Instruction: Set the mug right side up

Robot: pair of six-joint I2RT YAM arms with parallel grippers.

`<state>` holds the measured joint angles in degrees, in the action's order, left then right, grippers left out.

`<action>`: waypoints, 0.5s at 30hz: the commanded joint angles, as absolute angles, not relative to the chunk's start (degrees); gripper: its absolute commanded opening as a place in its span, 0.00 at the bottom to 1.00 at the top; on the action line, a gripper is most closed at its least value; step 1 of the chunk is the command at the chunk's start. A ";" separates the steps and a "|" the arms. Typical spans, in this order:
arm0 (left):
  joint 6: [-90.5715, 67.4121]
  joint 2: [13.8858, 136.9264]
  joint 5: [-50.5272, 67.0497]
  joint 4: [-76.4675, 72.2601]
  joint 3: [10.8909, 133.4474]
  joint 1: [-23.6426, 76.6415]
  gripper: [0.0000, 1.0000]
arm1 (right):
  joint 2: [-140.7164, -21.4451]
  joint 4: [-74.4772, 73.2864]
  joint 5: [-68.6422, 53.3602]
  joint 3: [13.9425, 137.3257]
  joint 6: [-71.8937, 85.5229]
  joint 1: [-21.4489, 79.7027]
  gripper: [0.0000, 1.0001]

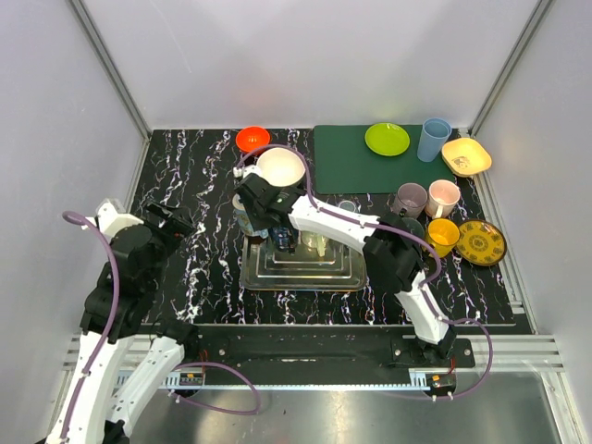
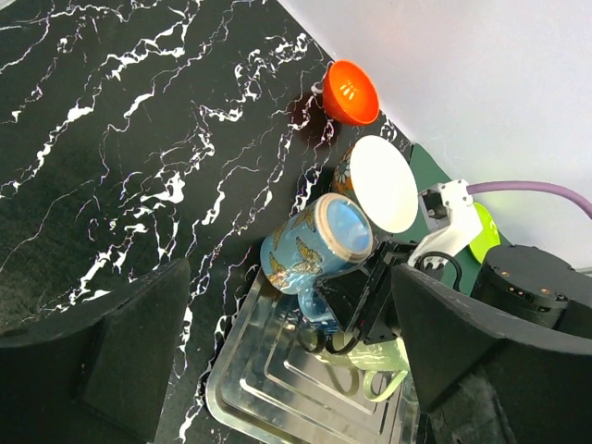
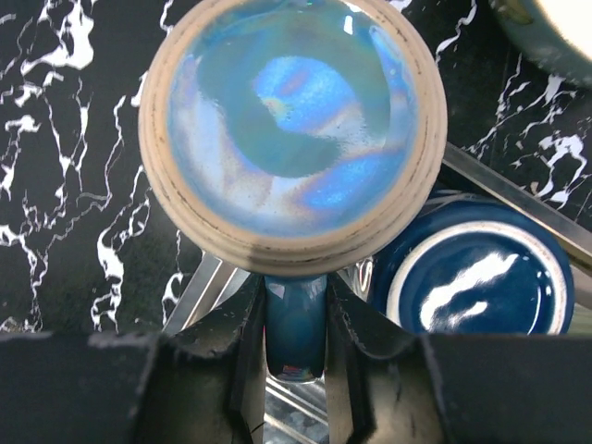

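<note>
The mug [image 2: 313,246] is light blue with butterflies. It is tilted with its base up, over the far left corner of the metal tray [image 2: 242,393]. In the right wrist view its round base [image 3: 291,129] faces the camera. My right gripper [image 3: 296,319] is shut on the mug's handle [image 3: 296,338]; from above it [image 1: 268,215] reaches left over the tray [image 1: 305,280]. My left gripper [image 2: 291,310] is open and empty, hovering left of the tray [image 1: 180,222]. The mug's rim is hidden.
A pale green mug [image 2: 393,368] and a dark blue cup [image 3: 476,287] sit in the tray. A white bowl [image 1: 280,166] and orange bowl [image 1: 252,139] stand behind it. A green mat [image 1: 347,171] with dishes, several mugs [image 1: 409,199] and a patterned plate [image 1: 480,242] are on the right.
</note>
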<state>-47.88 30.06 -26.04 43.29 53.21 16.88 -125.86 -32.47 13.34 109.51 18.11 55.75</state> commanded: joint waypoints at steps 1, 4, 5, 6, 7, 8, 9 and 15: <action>-48.34 29.36 -24.79 40.26 52.03 17.05 0.93 | -125.50 -23.03 18.72 110.30 16.79 54.76 0.00; -48.52 29.62 -24.70 40.25 51.77 17.14 0.92 | -125.59 -21.89 18.11 109.17 16.79 54.41 0.00; -48.69 29.53 -24.52 40.17 51.77 17.05 0.92 | -125.77 -21.88 17.93 108.55 16.79 54.14 0.00; -48.78 29.62 -24.43 40.17 51.68 17.05 0.92 | -125.86 -21.80 17.76 108.20 16.96 54.23 0.00; -48.78 29.62 -24.26 40.17 51.42 17.05 0.92 | -125.69 -21.27 17.58 107.67 17.05 54.23 0.00; -48.95 29.62 -24.08 40.08 51.33 17.14 0.92 | -125.51 -21.01 17.49 106.45 17.22 54.23 0.00; -48.96 29.62 -24.00 40.08 51.15 17.14 0.92 | -125.33 -20.92 17.23 105.83 17.75 54.23 0.00; -49.48 29.36 -22.77 39.64 49.84 17.05 0.92 | -123.40 -19.60 16.53 101.26 18.98 54.23 0.07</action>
